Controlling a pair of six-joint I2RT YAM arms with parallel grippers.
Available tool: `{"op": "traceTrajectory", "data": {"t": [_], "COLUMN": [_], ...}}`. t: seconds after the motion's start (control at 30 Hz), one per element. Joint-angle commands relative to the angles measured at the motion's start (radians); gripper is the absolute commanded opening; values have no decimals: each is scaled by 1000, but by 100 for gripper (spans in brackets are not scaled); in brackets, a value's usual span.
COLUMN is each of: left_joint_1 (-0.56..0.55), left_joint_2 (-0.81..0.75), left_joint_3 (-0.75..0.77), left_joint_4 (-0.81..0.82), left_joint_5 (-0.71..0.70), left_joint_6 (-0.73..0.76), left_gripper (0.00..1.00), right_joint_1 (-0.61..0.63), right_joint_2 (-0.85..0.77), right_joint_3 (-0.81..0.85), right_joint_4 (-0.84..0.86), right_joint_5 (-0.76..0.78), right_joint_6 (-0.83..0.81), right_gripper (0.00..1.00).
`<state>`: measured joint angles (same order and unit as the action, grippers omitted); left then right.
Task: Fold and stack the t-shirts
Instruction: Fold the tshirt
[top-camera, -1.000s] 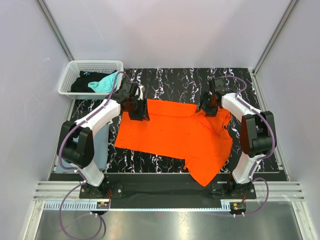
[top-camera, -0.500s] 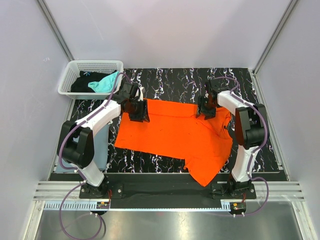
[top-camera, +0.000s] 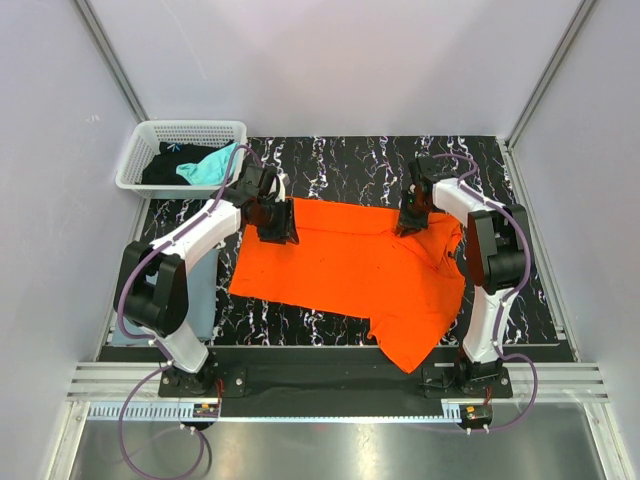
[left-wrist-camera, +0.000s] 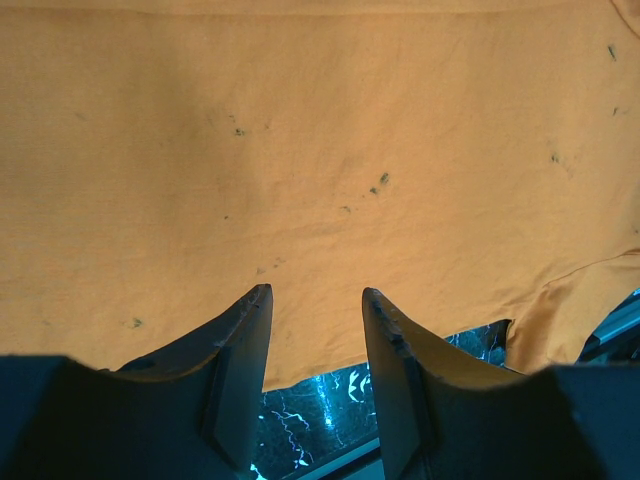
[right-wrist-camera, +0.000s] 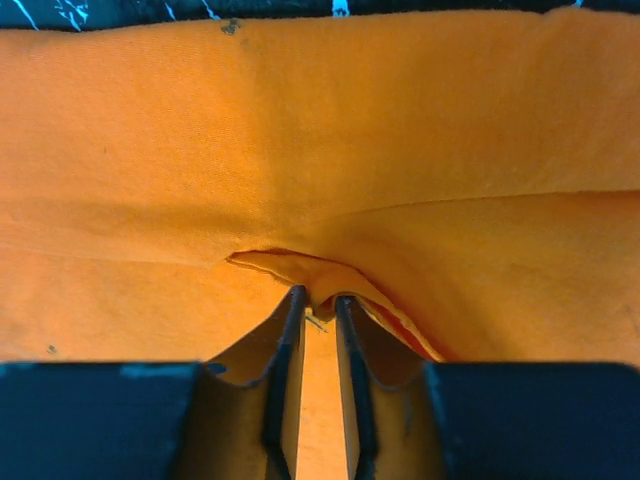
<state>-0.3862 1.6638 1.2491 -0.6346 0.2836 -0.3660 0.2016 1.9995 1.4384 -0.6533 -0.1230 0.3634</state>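
Overhead view: a fixed camera set high behind the two arm bases looks down and forward over the whole black marbled bench (top-camera: 340, 160). It is far enough off to take in both arms, a white basket (top-camera: 190, 126) and the orange t-shirt (top-camera: 340, 265).

Left wrist view: looks out past the left claw (left-wrist-camera: 316, 292), very near the same shirt, with a sliver of bench beyond the cloth's edge.

Right wrist view: looks past the right claw (right-wrist-camera: 319, 295), closer still, with cloth filling the frame, seemingly at the shirt's far edge.

All three views share the shirt.
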Motion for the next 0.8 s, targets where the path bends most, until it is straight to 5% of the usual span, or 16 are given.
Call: {"op": "traceTrajectory", "data": {"t": [0.0, 0.2, 0.77], "left_joint_1": [7, 10, 112], "left_joint_2": [-29, -22, 30], "left_joint_3": [-7, -4, 61], "left_joint_4": [19, 19, 19], "left_joint_5": [22, 17, -12], "left_joint_6": [12, 10, -13], "left_gripper": [46, 46, 46], "right_joint_1": [1, 1, 33], "right_joint_2": [12, -33, -165], "right_joint_3": [36, 13, -130], "right_joint_4": [-17, -57, -78], "right_joint_5": [6, 19, -89], "right_joint_6": [25, 23, 189], "right_gripper": [19, 0, 0]}}
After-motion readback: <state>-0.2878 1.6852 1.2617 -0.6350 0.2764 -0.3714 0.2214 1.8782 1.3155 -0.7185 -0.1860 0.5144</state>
